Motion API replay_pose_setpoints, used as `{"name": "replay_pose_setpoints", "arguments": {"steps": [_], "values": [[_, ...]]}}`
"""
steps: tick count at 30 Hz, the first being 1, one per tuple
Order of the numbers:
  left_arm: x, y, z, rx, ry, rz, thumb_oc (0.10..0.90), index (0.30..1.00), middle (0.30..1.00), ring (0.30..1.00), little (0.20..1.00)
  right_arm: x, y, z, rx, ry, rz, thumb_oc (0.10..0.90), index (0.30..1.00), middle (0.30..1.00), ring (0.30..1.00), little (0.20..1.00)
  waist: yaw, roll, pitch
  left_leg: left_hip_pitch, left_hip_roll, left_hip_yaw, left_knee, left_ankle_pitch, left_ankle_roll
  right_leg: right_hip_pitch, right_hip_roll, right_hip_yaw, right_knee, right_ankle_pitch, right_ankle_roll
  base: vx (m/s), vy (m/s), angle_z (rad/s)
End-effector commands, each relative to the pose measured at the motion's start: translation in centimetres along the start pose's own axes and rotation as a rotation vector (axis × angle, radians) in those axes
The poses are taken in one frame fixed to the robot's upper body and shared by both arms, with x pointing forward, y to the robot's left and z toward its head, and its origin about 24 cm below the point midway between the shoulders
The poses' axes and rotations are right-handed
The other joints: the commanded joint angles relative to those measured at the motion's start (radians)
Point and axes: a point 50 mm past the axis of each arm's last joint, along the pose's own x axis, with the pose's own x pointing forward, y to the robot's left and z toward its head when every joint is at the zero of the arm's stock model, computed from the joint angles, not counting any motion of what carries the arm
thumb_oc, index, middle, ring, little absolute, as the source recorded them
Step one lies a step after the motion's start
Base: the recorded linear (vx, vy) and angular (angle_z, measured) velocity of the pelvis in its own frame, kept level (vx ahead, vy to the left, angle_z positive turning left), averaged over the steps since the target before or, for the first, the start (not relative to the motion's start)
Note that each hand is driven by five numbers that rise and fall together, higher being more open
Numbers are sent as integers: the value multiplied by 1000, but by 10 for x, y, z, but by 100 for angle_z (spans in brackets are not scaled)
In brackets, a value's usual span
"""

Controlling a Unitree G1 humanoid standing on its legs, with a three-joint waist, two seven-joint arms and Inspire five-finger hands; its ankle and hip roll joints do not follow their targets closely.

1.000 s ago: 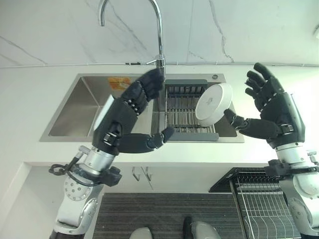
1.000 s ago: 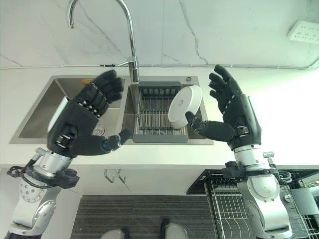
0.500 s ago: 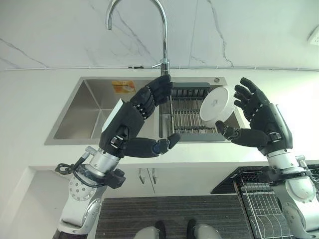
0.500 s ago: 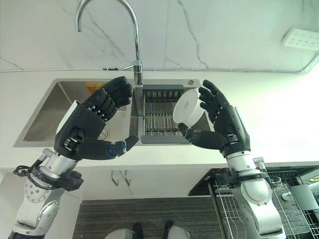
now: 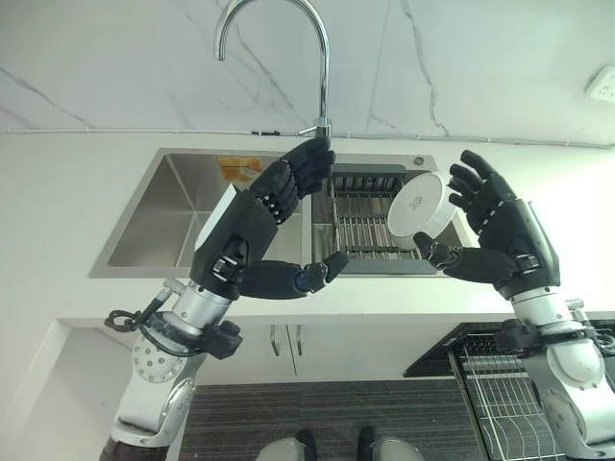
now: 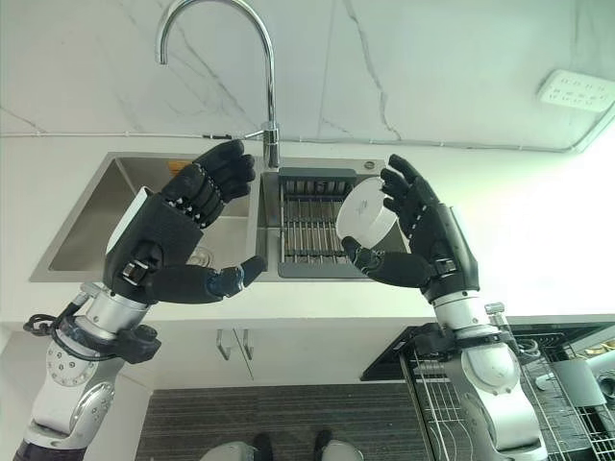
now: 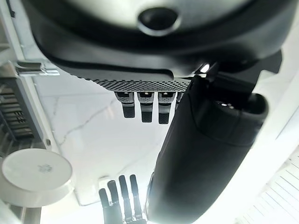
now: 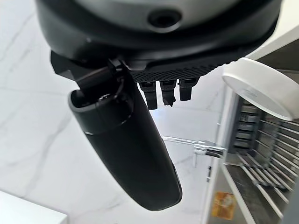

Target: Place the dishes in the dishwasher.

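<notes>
A white bowl (image 5: 420, 205) stands on edge in the rack (image 5: 360, 221) of the sink's (image 5: 183, 216) right basin, to the right of the tap (image 5: 317, 67). The right hand (image 5: 504, 240) is spread wide just beside the bowl, fingers straight behind its rim and thumb under its lower edge; whether they touch it is unclear. The left hand (image 5: 255, 226) hovers open over the sink's middle, fingers straight, holding nothing. The white table (image 5: 58, 192) surrounds the sink. A dishwasher basket (image 5: 500, 384) shows at lower right.
</notes>
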Motion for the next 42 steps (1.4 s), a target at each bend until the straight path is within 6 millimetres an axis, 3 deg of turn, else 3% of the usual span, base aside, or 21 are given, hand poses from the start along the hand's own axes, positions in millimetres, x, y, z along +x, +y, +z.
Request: {"name": "replay_pose_setpoints", "arguments": {"steps": [1,2,5,11,17,23,30,42], "values": [[13,2,36,94,-235,2,800,900,900,900,900,16,2,44,54,-302,5,800,900,900,900,900,30,-7,-10,60,-21,-92,-38,-122,-60,-50,-119,-63,94,15,57,-12,-211,-30],[14,4,36,97,-232,11,800,900,900,900,900,17,2,43,62,-302,6,800,900,900,900,900,31,-11,-9,66,-20,-89,-38,-128,-62,-65,-135,-65,94,33,65,12,-235,-43],[13,9,33,56,-207,80,800,900,900,900,900,25,-1,44,123,-299,-29,800,900,900,900,900,39,-16,-35,77,0,-56,-38,-143,-81,-83,-147,-69,94,-40,72,34,-242,-21],[9,10,23,22,-164,136,800,900,900,900,900,33,-10,41,102,-270,-118,800,900,900,900,900,32,-2,-77,89,45,1,-38,-153,-98,-57,-124,-79,94,-110,47,52,-130,-6],[9,13,20,34,-139,146,800,900,900,900,900,39,-25,42,71,-266,-220,800,900,900,900,900,28,7,-92,91,63,-1,-38,-151,-114,-45,-109,-77,94,-129,32,63,-94,2],[11,12,18,17,-134,124,800,900,900,900,900,46,-31,26,143,-176,-257,800,900,900,900,900,35,9,-101,86,70,-19,-38,-143,-126,-33,-107,-79,94,-137,28,40,-33,11],[16,10,11,1,-125,92,800,900,900,900,900,57,-30,-19,354,43,-270,800,900,900,900,900,54,0,-109,87,70,-34,-38,-141,-129,-16,-109,-99,94,-144,23,28,-13,8],[23,9,7,-8,-104,63,800,900,900,900,900,69,-40,-36,389,140,-351,800,900,900,900,900,68,-3,-111,98,68,-43,-38,-146,-129,6,-105,-100,94,-152,20,7,-2,2]]}}
